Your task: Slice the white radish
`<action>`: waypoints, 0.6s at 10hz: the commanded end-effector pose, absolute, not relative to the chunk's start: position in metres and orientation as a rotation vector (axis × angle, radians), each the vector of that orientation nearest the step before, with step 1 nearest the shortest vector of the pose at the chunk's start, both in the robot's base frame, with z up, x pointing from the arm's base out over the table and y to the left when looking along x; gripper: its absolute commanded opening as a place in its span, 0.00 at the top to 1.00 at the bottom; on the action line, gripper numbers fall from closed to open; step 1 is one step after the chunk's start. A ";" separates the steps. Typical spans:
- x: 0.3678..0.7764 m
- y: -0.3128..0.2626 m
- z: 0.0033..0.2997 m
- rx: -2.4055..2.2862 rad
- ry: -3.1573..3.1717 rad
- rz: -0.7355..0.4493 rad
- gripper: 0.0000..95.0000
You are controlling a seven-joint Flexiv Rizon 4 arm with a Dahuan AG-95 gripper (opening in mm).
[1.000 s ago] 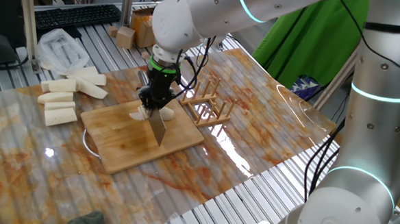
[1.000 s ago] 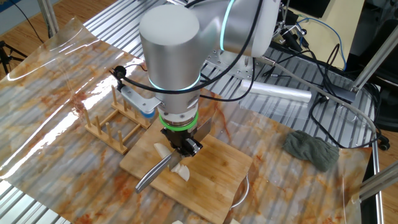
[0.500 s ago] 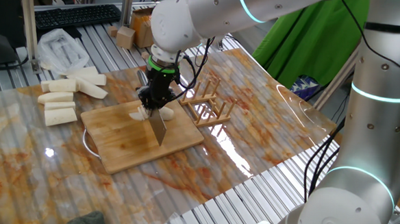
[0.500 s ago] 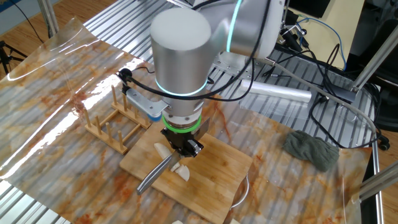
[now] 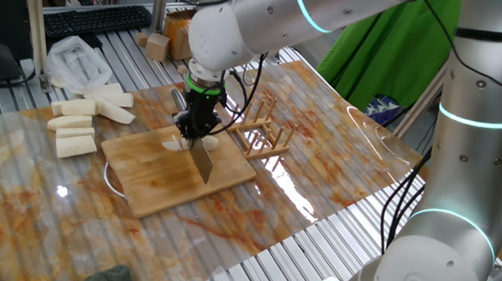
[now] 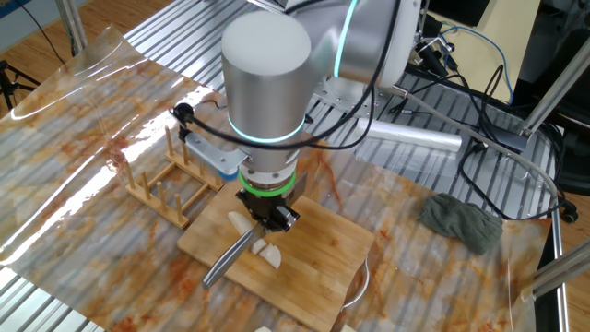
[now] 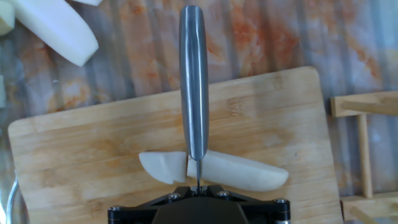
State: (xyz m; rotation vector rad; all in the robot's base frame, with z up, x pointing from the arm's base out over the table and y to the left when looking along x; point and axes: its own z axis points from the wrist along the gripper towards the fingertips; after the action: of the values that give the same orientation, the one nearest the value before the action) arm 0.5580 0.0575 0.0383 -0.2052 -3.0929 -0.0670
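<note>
Your tabletop [image 5: 336, 154] runs wide under a glossy, rust-streaked sheet, with bare room toward the near edge and toward the right edge in one fixed view. The board [image 5: 158, 183] lies near the middle, its right edge just beside the wooden rack [image 5: 264, 133], so on that side you have little room. In the other fixed view the rack [image 6: 171, 180] stands left of the board [image 6: 323, 258], and a grey cloth [image 6: 466, 221] lies well apart to the right. Beyond the board's left end, in one fixed view, radish sticks [image 5: 75, 127] lie in a loose group, with a plastic bag [image 5: 74, 58] behind them. The board itself has open wood on every side of the cut.

Your end effector [image 5: 193, 137] points down over the board and is clenched on the knife [image 5: 201, 161]; in the hand view the knife [image 7: 193, 81] runs straight away from the fingers, across the board [image 7: 93, 149] and past its far edge.

The radish [image 7: 242, 171] lies crosswise on the board under the blade, creamy white and elongated. The hand view shows it parted at the blade: a short piece on the left, a longer tapering piece on the right. In the other fixed view the radish [image 6: 269, 254] lies pale just beside the blade.
</note>
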 end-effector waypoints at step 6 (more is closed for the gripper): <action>0.558 0.066 0.039 -0.300 -3.079 -0.183 1.00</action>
State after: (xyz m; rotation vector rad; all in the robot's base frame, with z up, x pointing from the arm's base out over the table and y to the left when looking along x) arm 0.5585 0.0658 0.0379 -0.3061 -3.0776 -0.1897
